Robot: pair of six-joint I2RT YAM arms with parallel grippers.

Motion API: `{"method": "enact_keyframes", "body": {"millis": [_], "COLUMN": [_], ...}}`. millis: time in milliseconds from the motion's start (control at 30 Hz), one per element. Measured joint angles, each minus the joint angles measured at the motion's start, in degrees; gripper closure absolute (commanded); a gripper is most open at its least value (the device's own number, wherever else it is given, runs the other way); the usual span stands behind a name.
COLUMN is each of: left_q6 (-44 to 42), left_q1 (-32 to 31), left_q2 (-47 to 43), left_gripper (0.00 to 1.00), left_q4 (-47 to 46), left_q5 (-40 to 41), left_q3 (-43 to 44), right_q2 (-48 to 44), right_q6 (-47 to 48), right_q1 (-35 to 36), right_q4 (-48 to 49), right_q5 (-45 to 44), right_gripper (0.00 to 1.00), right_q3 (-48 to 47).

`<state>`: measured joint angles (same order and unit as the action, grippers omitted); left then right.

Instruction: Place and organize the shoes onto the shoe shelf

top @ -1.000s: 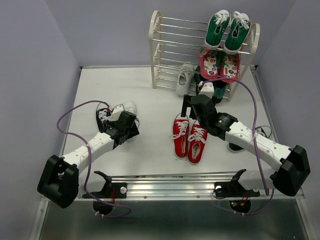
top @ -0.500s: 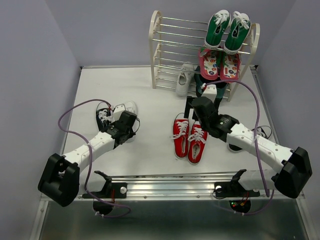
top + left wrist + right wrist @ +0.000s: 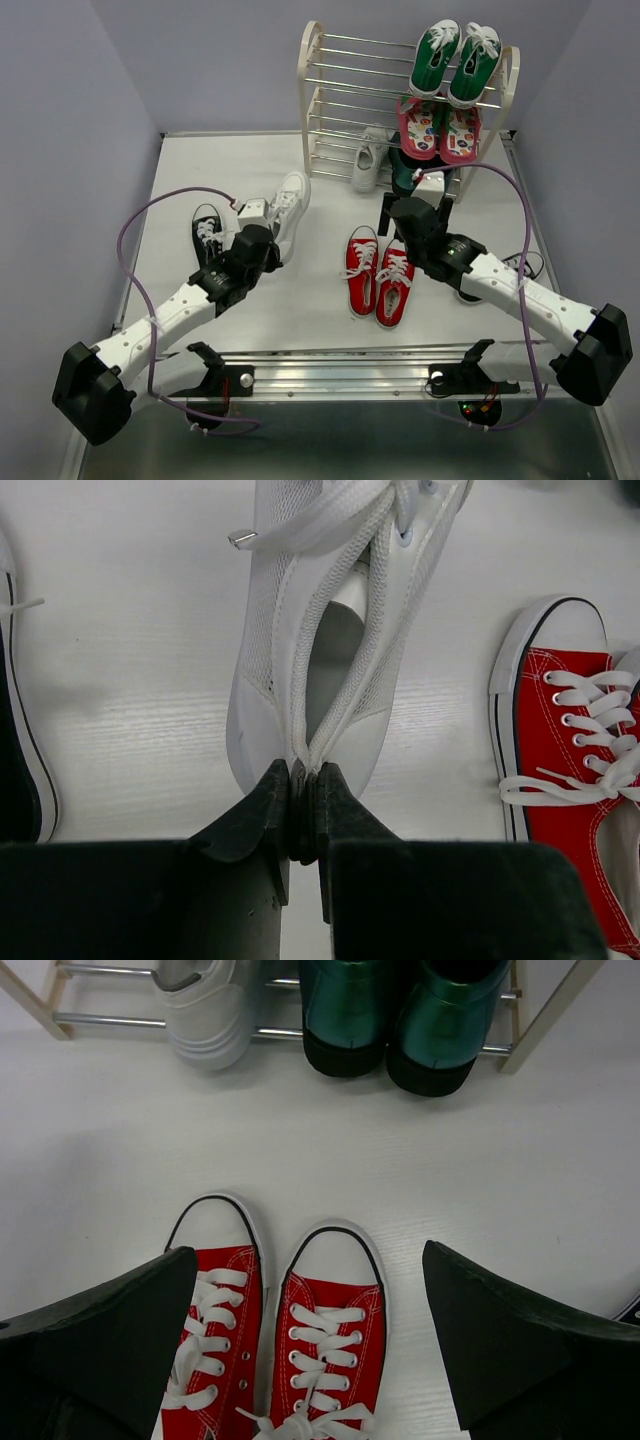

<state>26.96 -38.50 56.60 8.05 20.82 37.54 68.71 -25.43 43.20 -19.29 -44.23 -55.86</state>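
My left gripper (image 3: 266, 238) (image 3: 303, 780) is shut on the heel of an all-white shoe (image 3: 288, 208) (image 3: 330, 630), toe pointing away toward the shoe shelf (image 3: 318, 100). A black shoe (image 3: 207, 232) (image 3: 15, 760) lies to its left. The red pair (image 3: 380, 275) (image 3: 325, 1350) sits side by side at mid-table. My right gripper (image 3: 412, 215) (image 3: 308, 1260) hovers open just above their toes, holding nothing. The second white shoe (image 3: 368, 160) (image 3: 205, 1015) rests at the shelf's bottom tier. Another black shoe (image 3: 468, 292) peeks from under my right arm.
A green pair (image 3: 455, 60) is on the shelf's top tier and a pink patterned pair (image 3: 438, 128) below it. Dark teal shoes (image 3: 400, 1010) stand at the bottom right. The shelf's left half shows bare rods (image 3: 345, 75).
My left gripper closed on the white shoe's heel and carried it forward and to the right, away from the black shoe. My right arm drifted slightly to the right, still open.
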Motion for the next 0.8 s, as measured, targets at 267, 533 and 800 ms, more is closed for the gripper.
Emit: {"method": "enact_keyframes", "body": {"millis": [267, 533, 800], "left_q6": [-4.28, -7.50, -9.66], "left_q1": [-0.79, -0.81, 0.02], "left_q2": [7.61, 21.70, 35.54], "left_gripper": [1.00, 1.00, 1.00], "left_q4": [-2.86, -5.51, -5.68], "left_q5": [-1.53, -1.46, -1.42], "left_q3": [4.81, 15.08, 26.40], "right_q2": [-0.04, 0.83, 4.87], "right_q6": [1.07, 1.44, 1.25], "right_q1": [0.00, -1.27, -5.75], "right_q4": [-0.04, 0.02, 0.04], "right_q5": [-4.07, -7.56, -7.58], "right_gripper": [0.00, 0.00, 0.00], "right_q3": [0.46, 0.46, 0.46]}}
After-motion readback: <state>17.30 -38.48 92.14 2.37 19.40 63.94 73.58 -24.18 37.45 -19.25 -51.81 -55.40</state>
